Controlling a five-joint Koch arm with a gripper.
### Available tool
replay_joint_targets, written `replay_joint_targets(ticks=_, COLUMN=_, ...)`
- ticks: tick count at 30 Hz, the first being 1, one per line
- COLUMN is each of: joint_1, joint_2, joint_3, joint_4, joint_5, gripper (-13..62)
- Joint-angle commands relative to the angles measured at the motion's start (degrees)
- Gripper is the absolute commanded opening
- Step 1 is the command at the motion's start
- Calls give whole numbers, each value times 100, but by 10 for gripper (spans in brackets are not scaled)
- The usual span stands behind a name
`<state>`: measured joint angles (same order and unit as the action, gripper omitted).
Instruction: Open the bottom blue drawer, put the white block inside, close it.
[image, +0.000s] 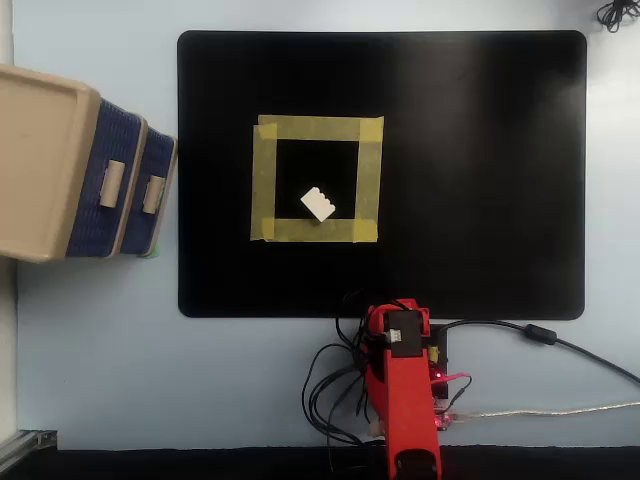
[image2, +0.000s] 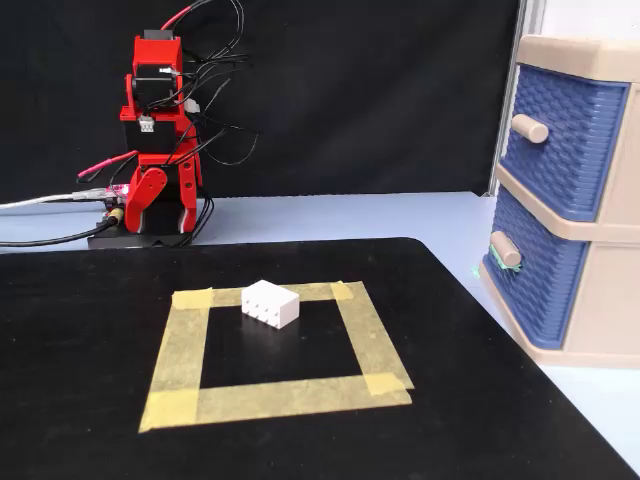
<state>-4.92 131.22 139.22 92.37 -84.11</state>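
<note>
The white block (image: 318, 204) lies on the black mat inside the yellow tape square (image: 316, 128); in the fixed view the block (image2: 271, 302) sits near the square's far edge. The bottom blue drawer (image: 160, 195) (image2: 535, 265) is shut, its beige handle (image2: 505, 248) facing the mat. The upper blue drawer (image2: 560, 135) is shut too. The red arm (image: 405, 400) is folded at its base, far from block and cabinet. My gripper (image2: 165, 212) hangs down in front of the base; its jaws are too small and cluttered to read.
The beige-topped cabinet (image: 40, 160) stands on the light blue table at the mat's left edge in the overhead view. Cables (image: 335, 385) lie around the arm's base. A bit of green tape (image2: 474, 270) marks the cabinet's foot. The black mat (image: 480, 180) is bare right of the square.
</note>
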Motion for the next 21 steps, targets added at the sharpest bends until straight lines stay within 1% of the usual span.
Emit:
replay_joint_targets(ticks=1, joint_1=-97, joint_2=343, joint_3=176, joint_4=343, joint_5=18, gripper=347)
replay_joint_targets(ticks=8, joint_1=-114, joint_2=343, joint_3=158, joint_4=334, joint_5=-35, gripper=345)
replay_joint_targets(ticks=10, joint_1=-114, joint_2=343, joint_3=-97, joint_4=404, joint_5=-44, gripper=344)
replay_joint_targets(ticks=13, joint_1=-158, joint_2=343, joint_3=-1608, joint_4=510, joint_5=-88, gripper=340)
replay_joint_targets(ticks=15, joint_1=-369, joint_2=299, joint_3=-3261, joint_4=492, joint_5=-352, gripper=338)
replay_joint_targets(ticks=17, joint_1=-984, joint_2=88, joint_3=-4395, joint_4=457, joint_5=-1011, gripper=338)
replay_joint_targets(ticks=18, joint_1=-1714, joint_2=-299, joint_3=-4641, joint_4=290, joint_5=-1837, gripper=336)
replay_joint_targets(ticks=21, joint_1=-4087, joint_2=-1204, joint_3=-4421, joint_4=-791, joint_5=-4597, gripper=336)
